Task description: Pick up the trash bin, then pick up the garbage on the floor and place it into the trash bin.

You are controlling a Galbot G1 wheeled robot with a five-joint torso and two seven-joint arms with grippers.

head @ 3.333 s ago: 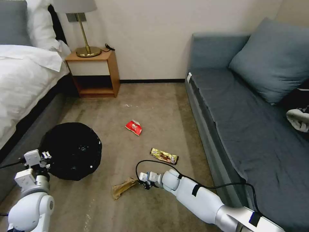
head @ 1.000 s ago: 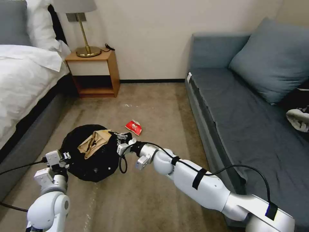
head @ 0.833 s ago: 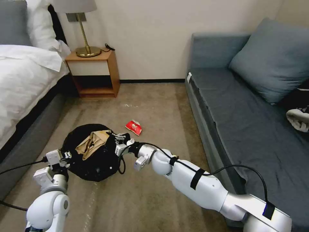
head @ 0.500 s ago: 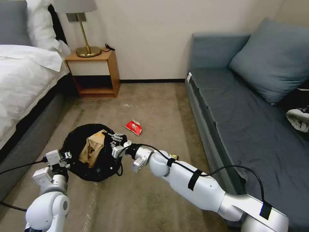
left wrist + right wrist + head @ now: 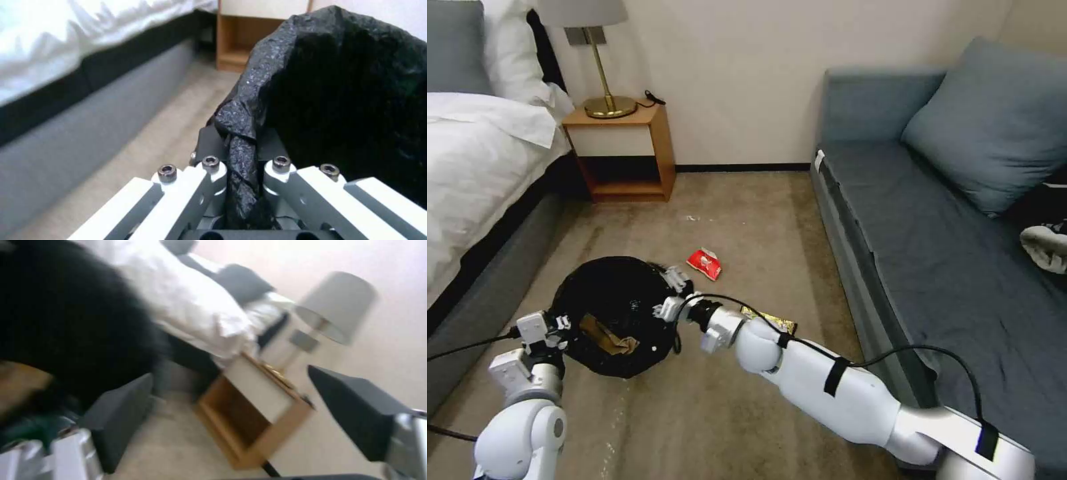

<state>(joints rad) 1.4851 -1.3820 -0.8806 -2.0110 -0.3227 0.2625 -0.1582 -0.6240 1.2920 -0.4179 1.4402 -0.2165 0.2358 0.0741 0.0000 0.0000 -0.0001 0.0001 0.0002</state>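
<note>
The round, low trash bin lined with a crinkly black plastic bag (image 5: 610,300) is held up by the left gripper above the near left of the beige carpet, beside the bed with white sheets (image 5: 474,160). The left gripper (image 5: 557,325) is at the bin's near-left rim; in the left wrist view its jaws are clamped on a twisted fold of the black bag (image 5: 240,160) at the rim. A crumpled brown paper piece (image 5: 606,335) lies inside the bin, toward its near side. The right gripper (image 5: 672,293) is at the bin's right rim, its arm reaching in from the near right; the right wrist view shows its dark jaws spread wide with nothing between them. A red snack packet (image 5: 704,264) lies on the carpet just to the far right of the bin. A gold-yellow bar wrapper (image 5: 774,323) lies on the carpet to the right, partly hidden behind the right arm. A wooden nightstand (image 5: 624,150) with a brass lamp (image 5: 602,80) stands against the far wall, and a grey-blue sofa (image 5: 947,253) runs along the right.
</note>
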